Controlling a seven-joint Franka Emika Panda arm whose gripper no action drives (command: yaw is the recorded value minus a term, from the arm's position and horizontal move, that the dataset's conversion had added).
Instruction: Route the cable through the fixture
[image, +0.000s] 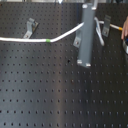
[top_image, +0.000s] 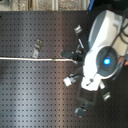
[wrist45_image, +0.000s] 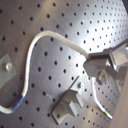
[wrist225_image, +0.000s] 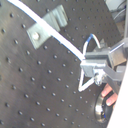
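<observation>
The white cable (image: 20, 39) runs from the first exterior view's left edge across the black pegboard, past its green band (image: 48, 40), then rises to the gripper. Its far end drops back down and its orange-yellow tip (image: 123, 30) shows at the first exterior view's right edge. In both wrist views my gripper (wrist225_image: 96, 67) (wrist45_image: 100, 62) is shut on the cable (wrist45_image: 35, 45) just above the board. One metal fixture clip (image: 31, 27) stands just above the cable's flat run, another (image: 78, 41) beside the gripper. In the second exterior view the arm (top_image: 102, 55) hides the gripper.
A third clip (image: 106, 25) stands at the back right of the first exterior view. More clips (top_image: 67, 80) (top_image: 80, 111) sit around the arm in the second exterior view. The pegboard (image: 45, 90) fills the near and left parts of both exterior views.
</observation>
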